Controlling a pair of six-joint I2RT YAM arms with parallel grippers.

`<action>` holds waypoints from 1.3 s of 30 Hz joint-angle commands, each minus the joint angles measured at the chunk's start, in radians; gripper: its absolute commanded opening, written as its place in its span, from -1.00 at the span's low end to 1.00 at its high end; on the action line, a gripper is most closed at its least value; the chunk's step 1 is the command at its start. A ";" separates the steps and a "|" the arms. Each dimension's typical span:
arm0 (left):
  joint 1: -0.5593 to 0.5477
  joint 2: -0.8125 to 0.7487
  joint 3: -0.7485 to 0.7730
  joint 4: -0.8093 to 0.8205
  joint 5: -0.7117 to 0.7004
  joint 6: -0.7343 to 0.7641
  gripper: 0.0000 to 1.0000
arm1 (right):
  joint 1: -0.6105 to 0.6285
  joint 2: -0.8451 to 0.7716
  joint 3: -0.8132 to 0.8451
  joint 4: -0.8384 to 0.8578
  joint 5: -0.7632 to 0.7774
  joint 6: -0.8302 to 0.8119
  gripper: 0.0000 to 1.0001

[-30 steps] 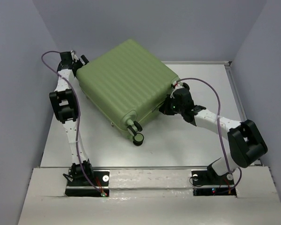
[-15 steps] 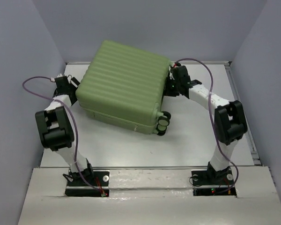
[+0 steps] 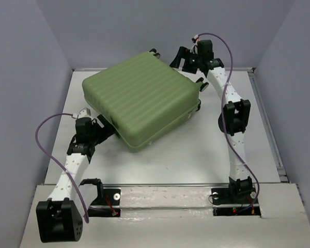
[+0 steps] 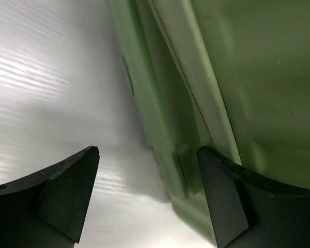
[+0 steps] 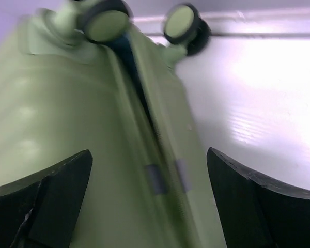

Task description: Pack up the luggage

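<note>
The luggage (image 3: 142, 101), a light-green ribbed hard-shell suitcase, lies flat and closed across the middle of the table. My left gripper (image 3: 104, 129) sits low at its near-left edge, open. In the left wrist view the zipper seam (image 4: 196, 93) runs just beyond the gripper (image 4: 148, 151), and the right fingertip (image 4: 232, 196) is close to the shell. My right gripper (image 3: 182, 58) is at the suitcase's far right corner, open. The right wrist view shows the side seam (image 5: 155, 155) between its spread fingers (image 5: 57, 196) and two green-capped wheels (image 5: 182, 23) beyond the gripper (image 5: 149, 152).
The white table (image 3: 206, 150) is walled by grey panels on three sides, with a raised rail (image 3: 266, 119) along its right edge. The right arm's elbow (image 3: 233, 116) stands over the table right of the suitcase. The left arm's cable (image 3: 46, 126) loops over the near-left.
The suitcase has turned on the table. My right gripper has opened and swung to the far corner by the wheels. My left arm has drawn back to the near-left edge.
</note>
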 commanded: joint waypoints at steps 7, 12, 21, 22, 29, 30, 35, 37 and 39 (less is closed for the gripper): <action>-0.239 -0.131 -0.048 0.097 0.122 -0.161 0.80 | -0.096 -0.263 0.024 0.037 -0.338 -0.041 0.89; -0.270 -0.159 -0.057 0.137 0.113 -0.163 0.77 | -0.075 -0.659 -0.501 0.155 -0.321 -0.145 -0.19; -0.288 -0.266 -0.060 0.105 0.099 -0.088 0.17 | 0.182 -1.534 -1.758 0.818 -0.200 -0.013 -0.86; -0.293 -0.280 -0.071 0.105 0.105 -0.086 0.10 | 0.216 -1.553 -1.809 0.845 -0.177 -0.016 -0.86; -0.353 -0.338 -0.057 0.068 0.232 -0.089 -0.53 | 0.352 -1.490 -2.061 1.029 -0.037 -0.059 -0.15; -0.353 -0.341 -0.051 0.068 0.242 -0.083 -0.59 | 0.352 -1.478 -2.078 1.054 -0.017 -0.068 -0.13; -0.550 -0.251 -0.019 0.062 0.129 -0.074 -0.70 | 0.364 -1.326 -2.086 1.178 0.018 -0.108 -0.04; -0.647 -0.225 -0.016 0.065 0.075 -0.086 -0.70 | 0.364 -1.285 -2.083 1.224 0.027 -0.116 -0.01; -0.676 -0.232 -0.014 0.071 0.009 -0.109 -0.70 | 0.376 -1.228 -2.063 1.231 0.015 -0.128 0.06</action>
